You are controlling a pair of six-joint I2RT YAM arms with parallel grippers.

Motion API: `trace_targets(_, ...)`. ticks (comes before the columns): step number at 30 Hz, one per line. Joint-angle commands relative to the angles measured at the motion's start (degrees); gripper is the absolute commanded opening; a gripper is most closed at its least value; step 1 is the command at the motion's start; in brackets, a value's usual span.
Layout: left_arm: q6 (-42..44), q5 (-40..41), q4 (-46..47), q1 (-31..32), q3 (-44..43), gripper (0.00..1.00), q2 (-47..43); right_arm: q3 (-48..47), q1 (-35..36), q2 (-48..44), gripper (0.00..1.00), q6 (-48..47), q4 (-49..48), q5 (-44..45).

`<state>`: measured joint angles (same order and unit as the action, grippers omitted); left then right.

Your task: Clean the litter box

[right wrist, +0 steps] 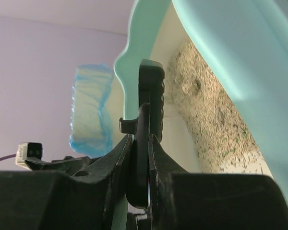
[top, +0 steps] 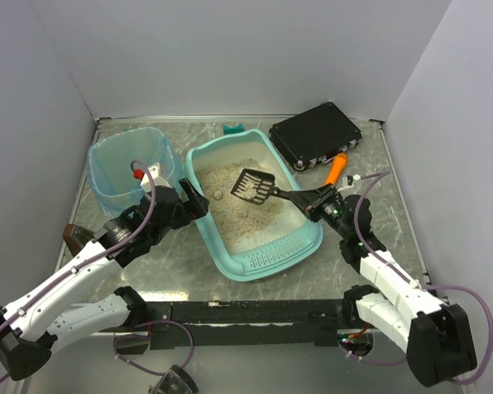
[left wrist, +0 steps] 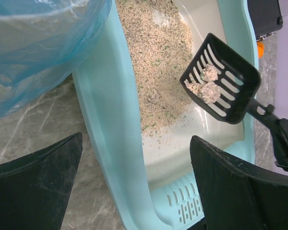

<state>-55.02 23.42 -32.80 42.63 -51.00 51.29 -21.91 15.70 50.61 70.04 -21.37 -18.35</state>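
Observation:
The teal litter box point(top: 204, 228) lies mid-table with beige litter point(top: 230, 201) inside. My right gripper point(top: 319, 201) is shut on the handle of a black slotted scoop point(top: 254, 186), which it holds above the litter. In the left wrist view the scoop point(left wrist: 230, 98) carries two litter clumps point(left wrist: 206, 88). In the right wrist view the right gripper point(right wrist: 140, 143) clamps the scoop handle point(right wrist: 143, 124). My left gripper point(top: 195, 201) is open and straddles the box's left wall point(left wrist: 110, 143), with one finger point(left wrist: 38, 187) outside and the other finger point(left wrist: 240, 187) over the inside.
A white bin with a blue bag point(top: 131, 168) stands left of the box, close to the left gripper. A black case point(top: 316, 133) lies at the back right, with an orange object point(top: 337, 168) beside it. A small teal piece point(top: 232, 128) lies behind the box.

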Motion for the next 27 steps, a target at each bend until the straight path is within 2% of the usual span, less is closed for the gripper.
trace_targets(1, -0.5, 0.7, 0.1, 0.3, 0.1, 0.97, -1.6, 1.7, -1.6, 2.8, 0.0, 5.0, -12.4, -4.6)
trace_targets(3, -0.5, 1.0, -0.1, 0.3, 0.4, 0.97, -1.9, -0.4, -1.6, 5.0, 0.0, 3.3, -11.2, -8.1)
trace_targets(6, -0.4, 1.2, -0.3, 0.3, 0.3, 0.97, -2.4, 2.7, -2.4, 3.6, 0.0, 7.0, -16.2, -4.0)
trace_targets(7, -0.3, 1.0, -0.4, 0.3, 0.2, 0.97, -2.4, 0.8, -1.8, 3.6, 0.0, 2.9, -15.0, -5.7)
trace_targets(9, -0.2, 1.2, 0.2, 0.3, 0.6, 0.97, -2.6, -4.0, -1.2, 4.8, 0.0, -1.7, -4.5, -8.5)
trace_targets(12, -0.2, 1.0, 0.3, 0.3, 0.3, 0.97, -2.2, -0.1, -3.5, 1.4, 0.0, 2.6, -9.6, -3.9)
trace_targets(15, 0.3, 0.0, 1.0, 0.3, 0.1, 0.97, -2.0, -3.4, -2.7, 1.7, 0.0, -3.0, -2.4, -5.4)
trace_targets(18, 0.5, 0.0, 0.9, 0.3, -0.1, 0.97, -1.7, -0.8, -4.1, 0.3, 0.0, 1.0, -7.1, -2.8)
trace_targets(19, 0.4, -0.2, 0.7, 0.3, -0.2, 0.97, -1.7, -0.9, -4.0, 0.4, 0.0, -0.7, -7.1, -2.9)
trace_targets(21, 0.5, 0.0, 0.9, 0.2, 0.1, 0.97, -1.9, -5.2, -1.7, 3.5, 0.0, -3.6, -2.2, -6.9)
trace_targets(24, 0.3, 0.4, 0.6, 0.2, 0.5, 0.97, -2.1, -0.2, -3.6, 4.4, 0.0, 3.4, -10.4, -5.3)
trace_targets(25, -0.1, 0.4, -0.3, 0.2, 0.2, 0.97, -2.2, -0.3, -3.7, 4.3, 0.0, 2.8, -10.8, -5.4)
trace_targets(27, -0.1, 0.6, -1.0, 0.2, 0.1, 0.97, -2.8, -5.4, -3.5, 6.2, 0.0, -2.2, -5.2, -9.6)
